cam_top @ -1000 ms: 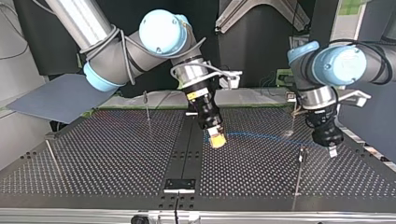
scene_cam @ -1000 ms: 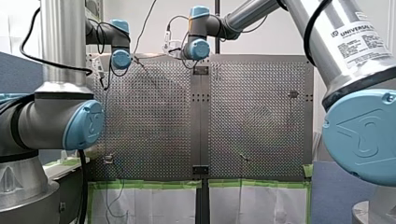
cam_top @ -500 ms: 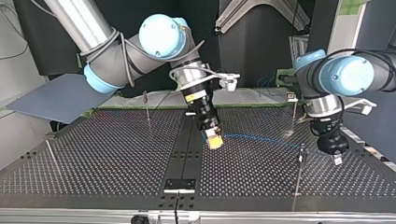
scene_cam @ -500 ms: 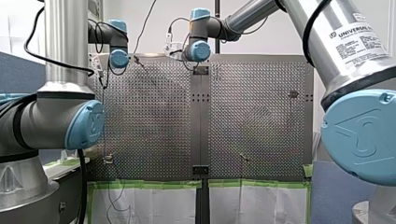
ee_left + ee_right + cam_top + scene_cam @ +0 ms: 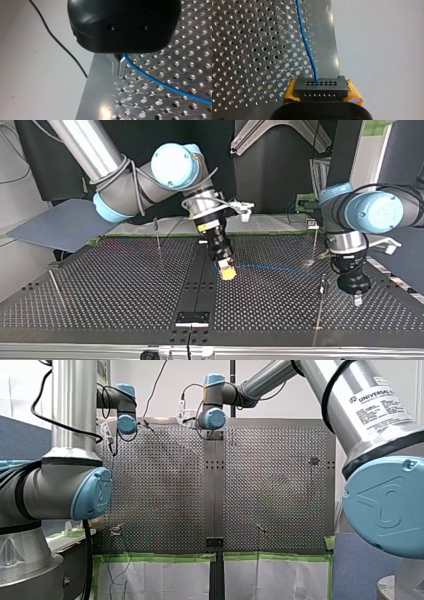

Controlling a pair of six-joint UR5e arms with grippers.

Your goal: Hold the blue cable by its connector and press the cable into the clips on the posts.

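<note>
In the right wrist view my right gripper [image 5: 321,93] is shut on the black connector [image 5: 321,86], held between its yellow pads [image 5: 290,92]. The blue cable [image 5: 307,45] leaves the connector and runs ahead over the perforated plate. In the left wrist view my left gripper [image 5: 119,61] has its metal fingers shut on the blue cable [image 5: 160,83]. In the top view the cable [image 5: 280,268] hangs low over the table between my right gripper [image 5: 228,272] near the middle and my left gripper [image 5: 357,299] at the right. A thin post with a clip [image 5: 323,280] stands just beside my left gripper.
Other thin posts stand on the table [image 5: 125,300] in the top view: one behind my left arm [image 5: 314,240], one at the back left [image 5: 158,237], one leaning at the far left [image 5: 56,287]. A black centre rail [image 5: 197,285] runs under my right gripper.
My left gripper has moved toward the top view's near edge, beside the clip post, drawing the cable along. My right gripper has shifted slightly left and toward the near edge with the connector.
</note>
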